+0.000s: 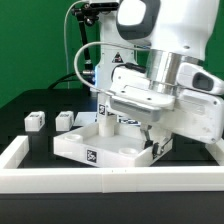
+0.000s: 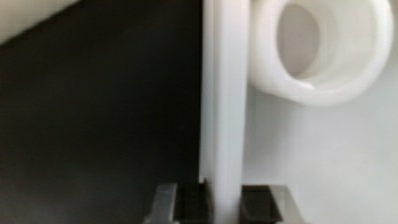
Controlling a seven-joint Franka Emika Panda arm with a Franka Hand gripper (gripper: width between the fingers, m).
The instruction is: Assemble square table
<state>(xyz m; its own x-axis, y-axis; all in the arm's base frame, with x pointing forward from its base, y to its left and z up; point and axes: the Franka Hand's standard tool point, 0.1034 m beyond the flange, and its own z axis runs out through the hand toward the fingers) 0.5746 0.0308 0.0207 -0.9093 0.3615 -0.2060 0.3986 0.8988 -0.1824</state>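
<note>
no legible words or numbers, black-white tag (image 1: 92, 155) on tabletop panel (image 1: 120, 157) front wall, similar tags on leg blocks (image 1: 35, 121) beside the panel

Your arm (image 1: 165, 60) reaches down from the exterior view's right, and your gripper (image 2: 217, 203) has both fingers (image 2: 180, 204) pinched tight on the thin edge of the tabletop (image 2: 224, 90).

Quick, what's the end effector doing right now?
End effector: closed, pinching the thin raised rim of the white plastic square tabletop panel.
</note>
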